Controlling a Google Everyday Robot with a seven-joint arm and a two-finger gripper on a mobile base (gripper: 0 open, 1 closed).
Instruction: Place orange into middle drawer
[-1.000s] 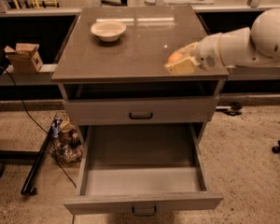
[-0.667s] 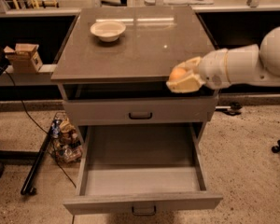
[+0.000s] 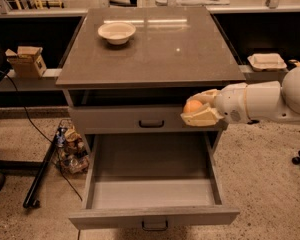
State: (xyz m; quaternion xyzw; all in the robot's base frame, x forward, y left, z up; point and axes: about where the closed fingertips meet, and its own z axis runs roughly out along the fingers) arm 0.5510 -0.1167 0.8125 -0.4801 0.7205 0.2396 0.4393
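Observation:
The orange (image 3: 192,105) is held between the cream fingers of my gripper (image 3: 199,109), which reaches in from the right on a white arm. The gripper hangs in front of the closed upper drawer front, above the right rear part of the open middle drawer (image 3: 152,191). That drawer is pulled far out, grey and wide, and its inside is bare. Its front with a dark bar handle (image 3: 154,226) is at the bottom edge of the view.
A cream bowl (image 3: 117,32) stands at the back left of the cabinet top (image 3: 155,54). The closed upper drawer (image 3: 140,120) has a dark handle. A cardboard box (image 3: 26,60) sits on a shelf at left. Cables and clutter (image 3: 70,149) lie on the floor left of the cabinet.
My gripper with the orange has moved down and forward off the cabinet top's right edge, to in front of the upper drawer and over the open drawer.

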